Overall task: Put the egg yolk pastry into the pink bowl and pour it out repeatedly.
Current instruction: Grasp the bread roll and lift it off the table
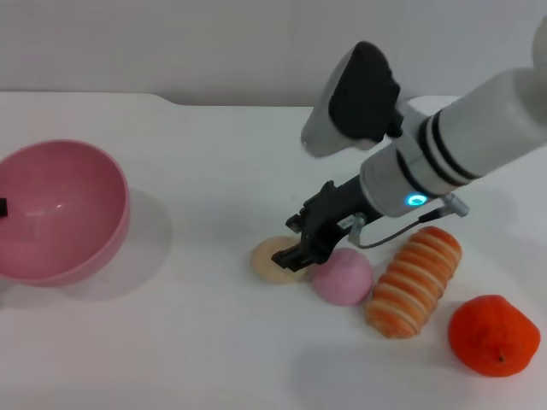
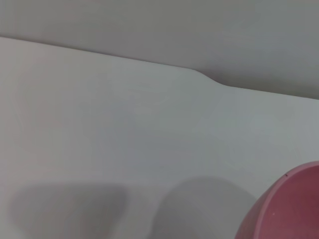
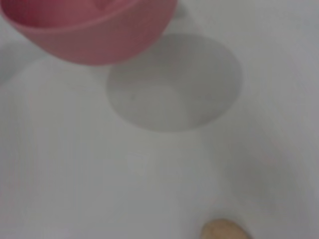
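White tabletop (image 1: 197,342) runs back to a pale wall. Taking the pink ball (image 1: 343,276) as the landmark: the egg yolk pastry (image 1: 272,263) lies just beside it on the side toward the pink bowl (image 1: 77,231), which is well apart at the table's left and tilted, its opening facing up and toward the centre. A striped orange-and-cream bread (image 1: 416,280) rests against the ball's other side, with an orange fruit (image 1: 494,335) beyond that. The right gripper (image 1: 299,249) reaches down to the pastry, its dark fingers set over the pastry's top edge nearest the ball; whether they pinch it cannot be told. The left gripper is out of sight; its wrist view shows only table and the bowl's rim (image 2: 286,209).
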Available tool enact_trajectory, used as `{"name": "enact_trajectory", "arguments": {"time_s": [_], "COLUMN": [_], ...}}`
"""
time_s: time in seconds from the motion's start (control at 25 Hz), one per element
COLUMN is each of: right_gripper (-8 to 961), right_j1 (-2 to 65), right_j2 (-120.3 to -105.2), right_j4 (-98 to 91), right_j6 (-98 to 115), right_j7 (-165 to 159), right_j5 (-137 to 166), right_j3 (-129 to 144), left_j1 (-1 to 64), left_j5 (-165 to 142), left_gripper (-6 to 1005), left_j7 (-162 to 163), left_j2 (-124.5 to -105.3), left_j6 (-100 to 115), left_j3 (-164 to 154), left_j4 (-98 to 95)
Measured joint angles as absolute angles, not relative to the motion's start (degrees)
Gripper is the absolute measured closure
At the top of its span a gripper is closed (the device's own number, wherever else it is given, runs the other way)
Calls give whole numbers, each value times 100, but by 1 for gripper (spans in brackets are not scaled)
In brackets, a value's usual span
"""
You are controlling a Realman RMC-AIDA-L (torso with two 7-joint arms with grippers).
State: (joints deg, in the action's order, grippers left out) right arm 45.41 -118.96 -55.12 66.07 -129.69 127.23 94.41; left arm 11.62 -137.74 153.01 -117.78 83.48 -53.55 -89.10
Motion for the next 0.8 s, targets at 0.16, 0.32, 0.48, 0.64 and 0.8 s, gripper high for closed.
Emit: {"name": "enact_trajectory", "arguments": {"time_s": [0.16, 0.32, 0.48, 0.64, 0.8], "right_gripper": [362, 361, 361, 403, 486], "right_j1": [4499, 4569, 4557, 4551, 4450], "right_j2": [-11910, -11921, -11926, -11926, -11906], "right_j4": [-5365, -5042, -4892, -4737, -4741], "right_j6": [6148, 5746, 5399, 5252, 5236], "right_j7": [-12816, -12776, -12694, -12667, -12636], "right_j5": [12669, 12519, 12317, 12217, 12090], "right_j3": [9760, 9972, 10187, 10175, 9948], "left_j1": [1185, 1213, 1250, 1298, 1341], "left_j5": [-13776, -13779, -13787, -13836, -13848], "left_gripper": [999, 999, 998, 999, 998], "left_j7": [15302, 15302, 15302, 15302, 15302], "left_j2": [-11778, -11777, -11770, -11769, -11768], "left_j6": [8352, 8342, 8326, 8324, 8317], "left_j3": [-5355, -5385, -5413, -5415, -5422], "left_j4": [-8911, -8884, -8872, -8849, -8838]}}
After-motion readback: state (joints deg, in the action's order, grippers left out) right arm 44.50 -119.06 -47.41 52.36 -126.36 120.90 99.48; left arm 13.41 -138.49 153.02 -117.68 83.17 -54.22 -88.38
